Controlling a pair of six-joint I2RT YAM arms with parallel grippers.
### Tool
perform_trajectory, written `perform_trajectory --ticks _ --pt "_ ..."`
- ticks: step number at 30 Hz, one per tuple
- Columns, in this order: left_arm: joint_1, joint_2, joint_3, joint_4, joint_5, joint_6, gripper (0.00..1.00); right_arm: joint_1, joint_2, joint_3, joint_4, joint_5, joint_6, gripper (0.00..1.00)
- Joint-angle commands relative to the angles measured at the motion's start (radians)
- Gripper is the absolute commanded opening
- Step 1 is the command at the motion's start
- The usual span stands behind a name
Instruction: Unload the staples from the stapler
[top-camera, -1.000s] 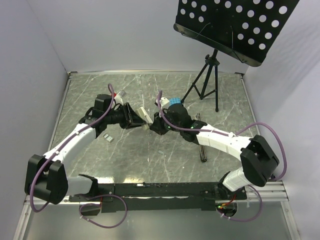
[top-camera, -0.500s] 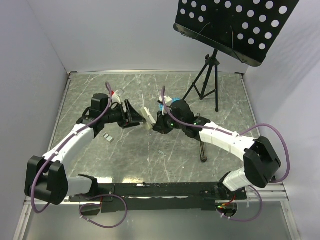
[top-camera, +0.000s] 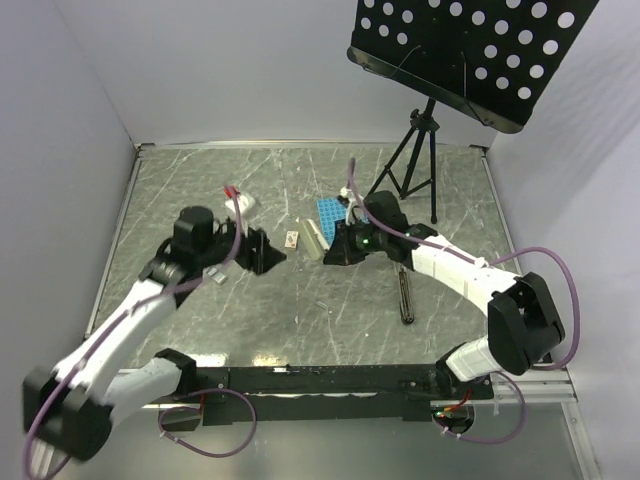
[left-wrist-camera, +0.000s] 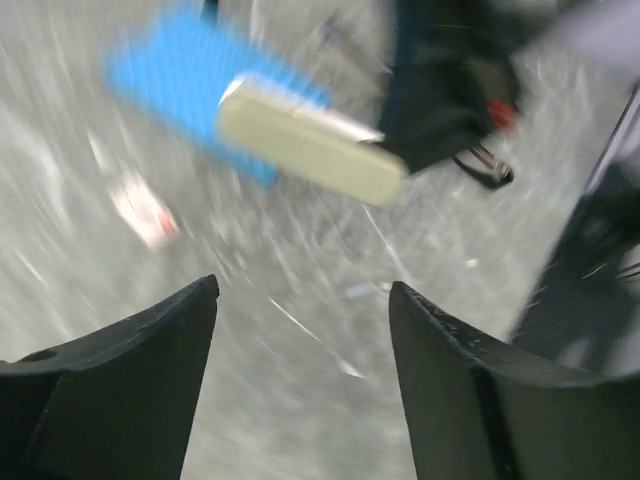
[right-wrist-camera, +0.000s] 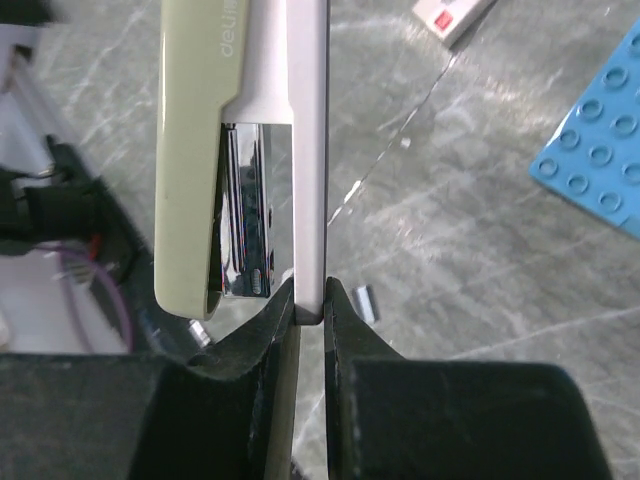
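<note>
The stapler (top-camera: 313, 240) is pale cream on top, with a chrome magazine and a grey base. In the right wrist view the stapler (right-wrist-camera: 245, 150) stands swung open, its cream top apart from the base. My right gripper (right-wrist-camera: 308, 295) is shut on the end of the grey base strip. From above, the right gripper (top-camera: 337, 250) sits just right of the stapler. My left gripper (top-camera: 266, 252) is open and empty, a hand's width left of it. The left wrist view is blurred; the left gripper (left-wrist-camera: 300, 300) faces the stapler (left-wrist-camera: 310, 145). Loose staple strips (top-camera: 213, 274) lie on the table; one strip (right-wrist-camera: 368, 300) is below the stapler.
A blue studded plate (top-camera: 330, 213) lies behind the stapler. A small tan box (top-camera: 291, 239) is between the grippers. A slim black bar (top-camera: 404, 295) lies under the right arm. A white piece with a red tip (top-camera: 238, 203) is at the left, and a stand's tripod (top-camera: 415, 160) at the back.
The left gripper has opened and let go of the stapler's end. The right gripper has carried the stapler slightly right.
</note>
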Motion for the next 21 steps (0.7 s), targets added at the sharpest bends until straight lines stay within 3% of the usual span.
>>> perform_trajectory --ticks 1,3,9,15,21 --pt "-0.110 -0.176 -0.026 0.103 -0.077 0.661 0.77 -0.038 -0.075 0.035 -0.057 -0.232 -0.027 0.00" --pt "-0.147 -0.177 0.011 0.065 -0.063 0.834 0.79 -0.035 -0.096 0.030 -0.070 -0.293 -0.036 0.00" --pt "-0.279 -0.010 0.192 -0.228 -0.043 1.081 0.77 -0.037 -0.121 0.023 -0.100 -0.387 -0.044 0.00" --pt "-0.397 0.054 0.231 -0.230 -0.072 1.142 0.80 -0.029 -0.113 0.033 -0.151 -0.393 -0.076 0.00" --pt "-0.432 0.142 0.258 -0.278 -0.089 1.205 0.78 -0.020 -0.107 0.039 -0.180 -0.401 -0.099 0.00"
